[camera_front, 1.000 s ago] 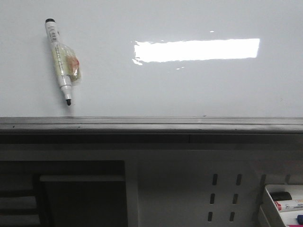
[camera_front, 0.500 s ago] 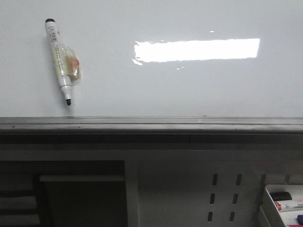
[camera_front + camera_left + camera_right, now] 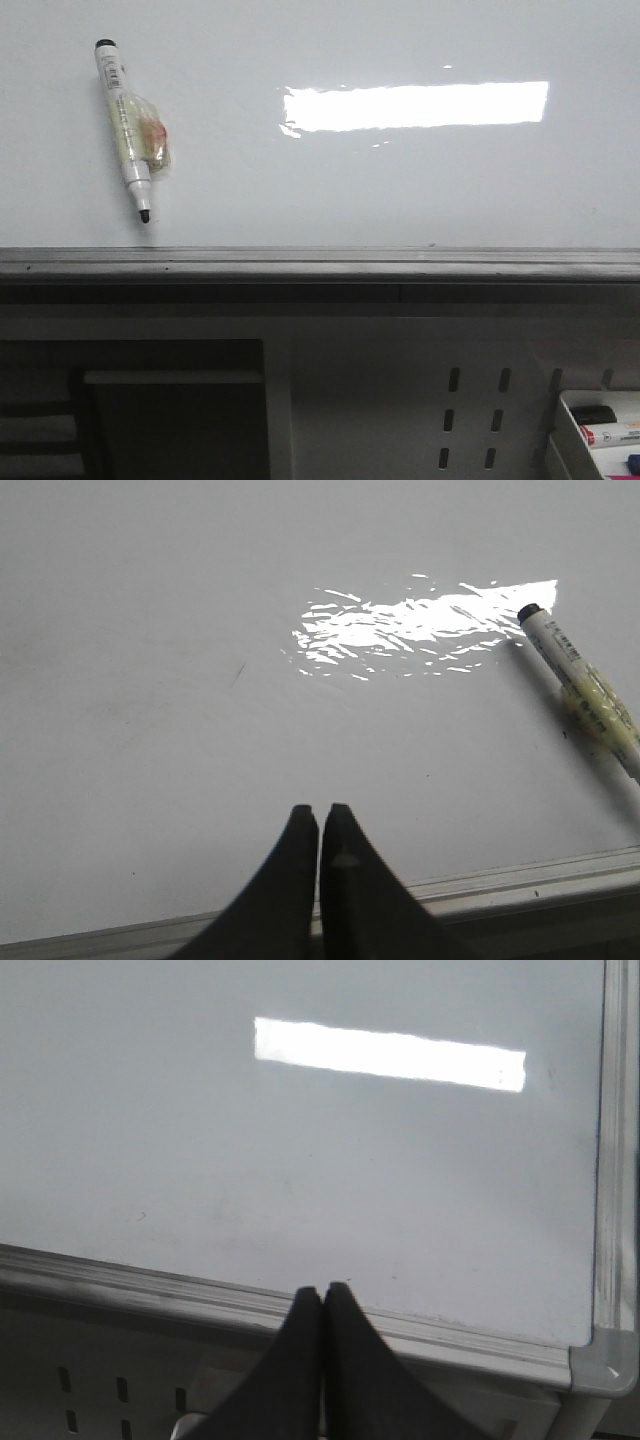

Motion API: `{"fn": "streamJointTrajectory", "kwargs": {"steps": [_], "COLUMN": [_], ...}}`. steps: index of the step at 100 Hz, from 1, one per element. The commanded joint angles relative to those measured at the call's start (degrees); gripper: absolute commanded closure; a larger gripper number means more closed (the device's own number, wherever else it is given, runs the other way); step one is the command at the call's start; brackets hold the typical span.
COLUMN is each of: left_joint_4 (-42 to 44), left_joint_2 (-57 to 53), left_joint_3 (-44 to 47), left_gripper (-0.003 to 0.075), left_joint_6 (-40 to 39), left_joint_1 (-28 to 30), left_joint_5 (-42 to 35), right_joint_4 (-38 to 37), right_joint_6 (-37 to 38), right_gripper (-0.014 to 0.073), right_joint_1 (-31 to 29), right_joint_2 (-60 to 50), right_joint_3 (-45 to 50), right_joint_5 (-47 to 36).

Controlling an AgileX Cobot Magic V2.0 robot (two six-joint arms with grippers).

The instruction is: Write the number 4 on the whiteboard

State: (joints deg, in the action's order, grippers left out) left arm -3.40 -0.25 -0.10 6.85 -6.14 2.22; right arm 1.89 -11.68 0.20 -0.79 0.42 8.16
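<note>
Glossy white whiteboard (image 3: pixel 400 190), flat and smooth, filling the upper half of the front view. Bright rectangular light reflection (image 3: pixel 415 106) glaring across its middle, crisp-edged from the front, rippled in the left wrist view. Brushed grey metal rail (image 3: pixel 320 262) running along the near edge, scuffed and dull.

White cylindrical marker (image 3: pixel 124 128) lying flat on the board at its left side, uncapped black tip (image 3: pixel 145 214) pointing toward the rail, black end cap away from it. Crinkled, yellowish clear tape or plastic wrapped around the barrel's middle, with a small reddish patch. Small printed text near the upper end.

No drawn 4 visible anywhere on the board; only faint tiny specks and smudges on the white surface.

Left gripper (image 3: pixel 321 815): two black, tapered, matte fingers pressed together with only a hairline gap, gripping nothing, poised over the board's near edge, well apart from the marker (image 3: pixel 585 695).

Right gripper (image 3: pixel 322 1295): same black pointed fingers closed tip to tip, empty, over the rail near the board's rounded grey corner piece (image 3: pixel 600 1365).

Below the rail, grey perforated panel (image 3: pixel 470 410) with oblong slots, and a white tray (image 3: pixel 565 425) at lower right holding more markers.
</note>
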Motion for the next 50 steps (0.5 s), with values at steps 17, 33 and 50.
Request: {"fn": "streamJointTrajectory", "kwargs": {"steps": [17,33,50], "left_joint_4": [-5.1,-5.6,-6.7], "left_joint_2": [-1.6,-1.6,-1.6], "left_joint_3": [1.5,1.5,1.5], "left_gripper": [0.0741,0.0741,0.0741], "left_joint_6": [-0.4,-0.4,-0.4], "left_joint_1": [0.1,0.1,0.1], "left_joint_5": [-3.9,-3.9,-6.5], "right_joint_4": [1.4,1.4,1.9], "right_joint_6": [0.3,0.3,0.3], "right_gripper": [0.0661,0.0661,0.0661], "right_joint_1": [-0.2,-0.2,-0.2], "right_joint_2": [-0.9,-0.9,-0.9], "right_joint_3": [1.3,1.3,1.1], "right_joint_5": [-6.4,-6.3,-8.9]}}
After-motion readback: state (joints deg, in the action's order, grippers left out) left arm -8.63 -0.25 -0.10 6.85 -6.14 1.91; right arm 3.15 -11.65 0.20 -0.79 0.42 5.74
